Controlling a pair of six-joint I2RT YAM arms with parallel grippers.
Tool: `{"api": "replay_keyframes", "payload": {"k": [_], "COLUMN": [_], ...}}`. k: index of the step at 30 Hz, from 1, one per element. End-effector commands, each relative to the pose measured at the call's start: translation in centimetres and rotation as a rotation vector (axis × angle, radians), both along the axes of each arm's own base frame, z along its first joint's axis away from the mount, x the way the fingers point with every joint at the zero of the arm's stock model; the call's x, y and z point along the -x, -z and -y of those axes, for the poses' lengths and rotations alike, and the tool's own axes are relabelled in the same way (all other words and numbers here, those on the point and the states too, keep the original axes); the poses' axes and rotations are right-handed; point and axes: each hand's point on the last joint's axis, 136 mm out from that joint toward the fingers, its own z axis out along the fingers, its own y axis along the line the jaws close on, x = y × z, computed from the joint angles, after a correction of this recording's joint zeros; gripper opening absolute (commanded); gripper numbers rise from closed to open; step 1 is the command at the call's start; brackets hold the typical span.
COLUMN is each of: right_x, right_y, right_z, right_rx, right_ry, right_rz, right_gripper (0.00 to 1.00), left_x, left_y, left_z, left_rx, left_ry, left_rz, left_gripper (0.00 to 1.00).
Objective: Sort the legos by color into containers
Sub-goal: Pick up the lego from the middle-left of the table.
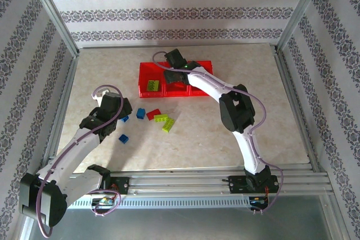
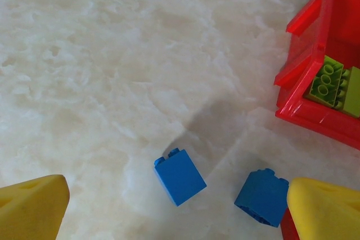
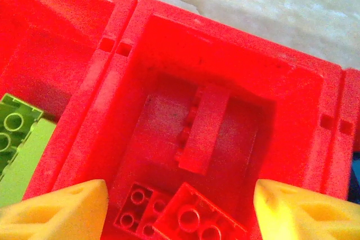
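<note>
Currently R gripper point(image 3: 180, 209) hangs over mid bin of containers point(image 1: 144, 77), fingers well apart, holding nothing.
Three red legos point(image 3: 203, 129) lie on the mid bin floor below it: one in the centre, two at the near edge. Left bin holds lime legos point(image 1: 153, 86). Right bin is hidden by the arm, can't tell contents. L gripper point(image 2: 179, 198) sits well above the desk point(image 2: 112, 54), spread wide, empty. A blue lego point(image 2: 180, 176) is on the desk between its fingers, touching neither, w/ a second blue lego point(image 2: 261, 198) just beside the right finger. Top view: loose legos on the desk near the containers' front, incl. a red one point(image 1: 153, 114) and two lime ones point(image 1: 161, 118), plus a blue one point(image 1: 123, 138) nearer the arm bases.
</note>
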Motion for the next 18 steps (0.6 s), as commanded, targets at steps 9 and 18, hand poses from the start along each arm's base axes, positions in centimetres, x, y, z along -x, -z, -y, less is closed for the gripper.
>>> {"api": "replay_keyframes", "payload": {"k": [9,18], "right_x": [4.6,10.4], "right_y": [-6.7,-5.0], "right_z": [2.9,8.4], "right_rx": [-0.067,-0.080], "right_ry": [0.054,0.182], "right_rz": [0.089,0.052], "right_gripper": [0.98,0.98], "left_x": [0.8,0.0], "left_y": [3.3,6.8], "left_z": [-0.6,0.1], "left_rx": [0.003,0.037], "left_ry": [-0.043,-0.036], "left_rz": [-0.140,-0.248], "left_gripper": [1.00,0.97]}}
